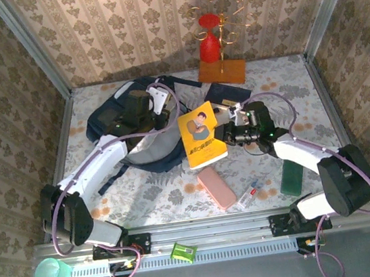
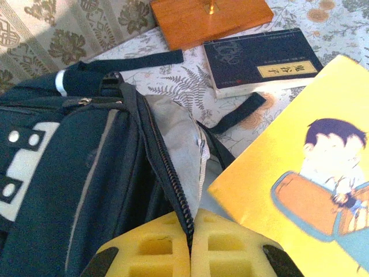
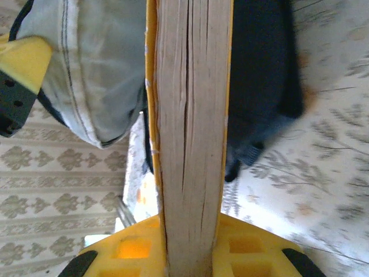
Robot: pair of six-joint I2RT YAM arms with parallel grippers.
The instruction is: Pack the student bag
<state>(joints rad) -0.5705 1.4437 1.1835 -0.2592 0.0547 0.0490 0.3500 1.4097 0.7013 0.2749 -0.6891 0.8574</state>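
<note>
A dark navy student bag point(image 1: 104, 122) lies on its back on the left half of the patterned counter point(image 1: 301, 89). It has a grey-white front patch, small metal studs and pale stripe trim, and dark straps trail toward the back wall. Its zipper is undone and the mouth gapes toward the centre, baring a pale grey lining; what lies inside cannot be made out.

The left claw point(image 2: 190, 245) has its yellow pads pressed together on the zippered rim of the bag's mouth. The right claw point(image 3: 193, 251) pinches a yellow book point(image 1: 201, 135) by its page edge. The book is held tilted, cover up, just beside the open mouth, with the grey lining right against its left side.

Behind the yellow book, a dark blue book point(image 2: 259, 57) lies flat near a wooden stand point(image 1: 222, 72) that carries a red ornament. A pink case point(image 1: 217, 187), a small pen-like item point(image 1: 248, 193) and a dark green object point(image 1: 290, 178) lie on the counter near the arms. A green cup point(image 1: 49, 271) and a small green item point(image 1: 183, 251) sit at the near rail.
</note>
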